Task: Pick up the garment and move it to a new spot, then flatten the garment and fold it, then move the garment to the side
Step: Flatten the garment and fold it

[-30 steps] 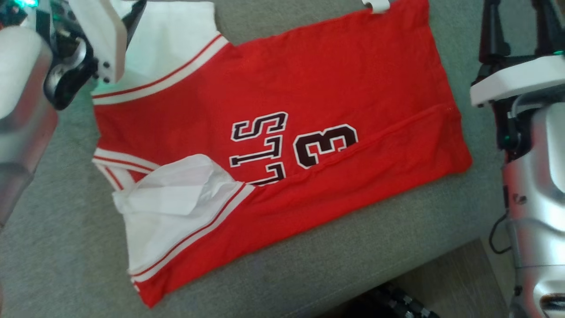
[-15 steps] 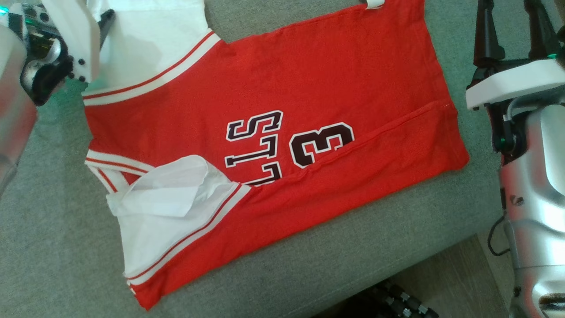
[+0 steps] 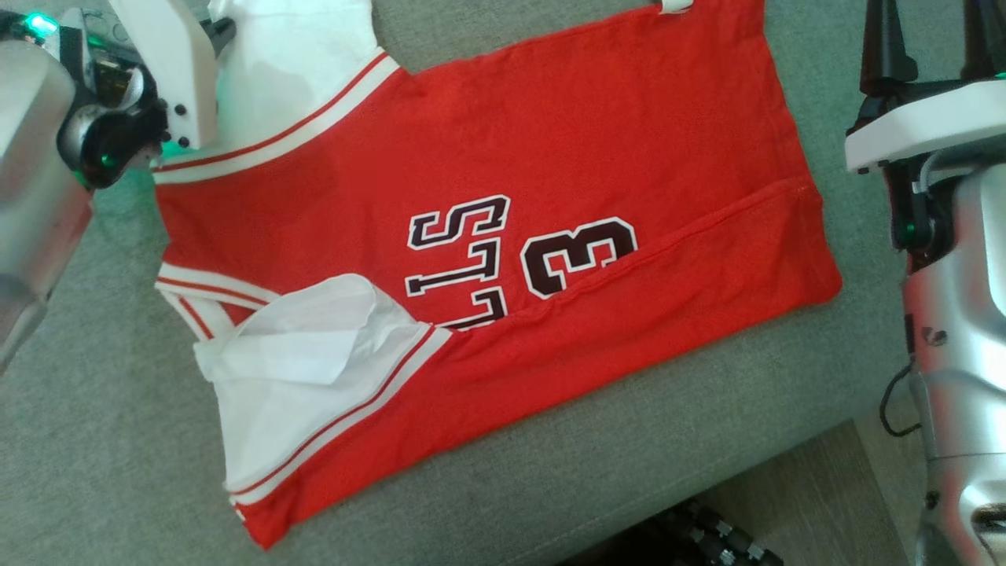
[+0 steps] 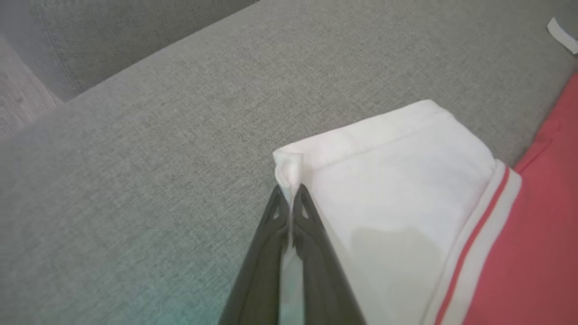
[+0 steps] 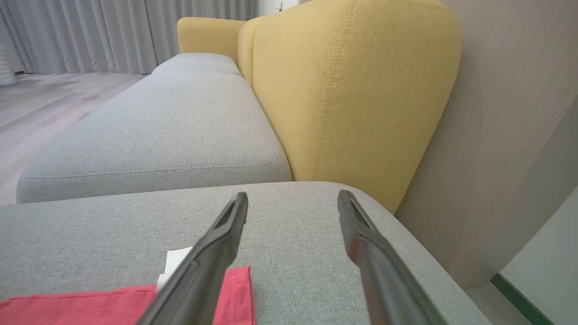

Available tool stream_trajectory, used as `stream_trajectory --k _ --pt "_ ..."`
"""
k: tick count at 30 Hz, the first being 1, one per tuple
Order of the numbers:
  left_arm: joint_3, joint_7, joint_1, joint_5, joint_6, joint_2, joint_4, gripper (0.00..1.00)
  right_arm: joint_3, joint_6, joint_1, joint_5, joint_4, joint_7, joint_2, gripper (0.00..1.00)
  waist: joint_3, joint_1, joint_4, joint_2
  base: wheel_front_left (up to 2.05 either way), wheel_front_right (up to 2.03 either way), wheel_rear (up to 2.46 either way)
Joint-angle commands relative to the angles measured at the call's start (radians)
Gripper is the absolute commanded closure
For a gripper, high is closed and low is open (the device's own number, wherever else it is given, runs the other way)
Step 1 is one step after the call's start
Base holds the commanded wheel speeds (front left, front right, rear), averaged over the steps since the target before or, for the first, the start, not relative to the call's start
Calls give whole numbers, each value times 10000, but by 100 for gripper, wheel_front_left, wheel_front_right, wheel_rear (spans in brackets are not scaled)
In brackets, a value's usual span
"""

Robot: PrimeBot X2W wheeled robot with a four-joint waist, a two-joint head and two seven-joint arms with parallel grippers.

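Note:
The garment is a red jersey with white sleeves and dark lettering, lying spread on the grey sofa cushion, its near edge folded over. My left gripper is shut on the corner of the far white sleeve, the cloth pinched between its tips. In the head view that gripper sits at the top left, over the same sleeve. My right gripper stands open and holds nothing, above the cushion just past the jersey's red hem. From the head camera it is at the top right.
A yellow backrest rises behind the cushion, with a second grey seat beyond. The cushion's front edge runs at the lower right, with wooden floor and a dark object below it. A wall panel stands to the right.
My left gripper has closed on the white sleeve corner, its fingers having stood open before. The head camera shifted slightly. The right gripper stays open in place.

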Motion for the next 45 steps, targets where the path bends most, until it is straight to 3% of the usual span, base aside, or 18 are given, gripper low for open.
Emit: stream_trajectory --k 1,9,18,30,43,44,45 --pt "195 -190 -399 -25 16 329 -188 100 24 -9 -229 42 -234 -97 -148 0 -86 0 100 0 0 0 0" --pt "8 -2121 -450 82 16 -13 -552 100 52 -9 -332 48 99 73 -652 0 -647 0 838 0 0 0 0" --pt "-398 -3975 -484 745 16 -313 -1361 100 1291 -9 -532 486 1738 870 -2091 0 -1091 0 2149 0 0 0 0" --pt "-725 -4179 -169 993 286 -377 -3350 100 3235 -9 -1472 2172 4009 2482 -3545 0 -612 0 3293 0 0 0 0" --pt "-735 -3997 -174 978 618 -248 -4209 100 4991 -9 -1801 4256 4574 3471 -4153 0 -276 0 3407 0 0 0 0" --pt "-749 -3997 -180 1005 630 -231 -4198 100 5101 -9 -1804 4410 4576 3527 -4147 54 -272 0 3398 0 0 0 0" --pt "-767 -3999 -185 1039 645 -213 -4178 100 5220 -9 -1802 4553 4557 3569 -4147 100 -276 0 3385 0 0 0 0"
